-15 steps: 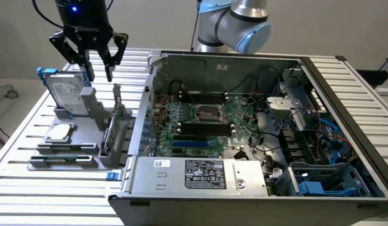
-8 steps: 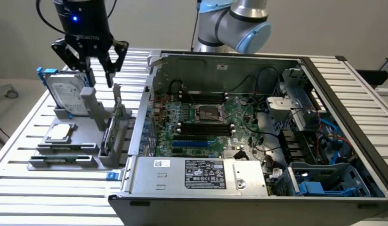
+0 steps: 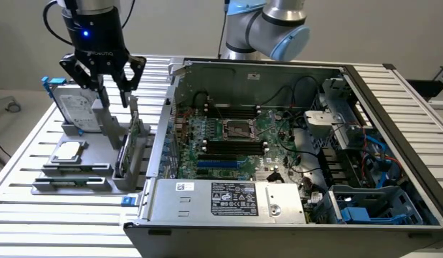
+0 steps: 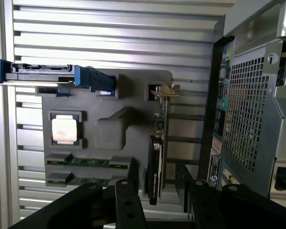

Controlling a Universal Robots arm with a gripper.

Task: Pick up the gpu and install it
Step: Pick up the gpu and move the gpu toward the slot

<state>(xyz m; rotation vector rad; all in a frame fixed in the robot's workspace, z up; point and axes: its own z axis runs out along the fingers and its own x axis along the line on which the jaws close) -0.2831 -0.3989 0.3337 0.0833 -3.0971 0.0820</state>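
Black-and-green gpu (image 4: 155, 164), grey holder (image 4: 109, 136), silver hard drive (image 3: 77, 110), blue rails (image 4: 93, 78).

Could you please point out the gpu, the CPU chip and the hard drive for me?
gpu (image 4: 154, 167), wrist view, on its black shroud.
CPU chip (image 4: 64, 130), wrist view, centre of its silver lid.
hard drive (image 3: 72, 110), exterior view, on its labelled face.

"ROBOTIQ" on the pincer (image 3: 114, 101)

Exterior view high, angled down, wrist view close, straight down, both sharing parts holder (image 3: 99, 153) (image 4: 109, 133)
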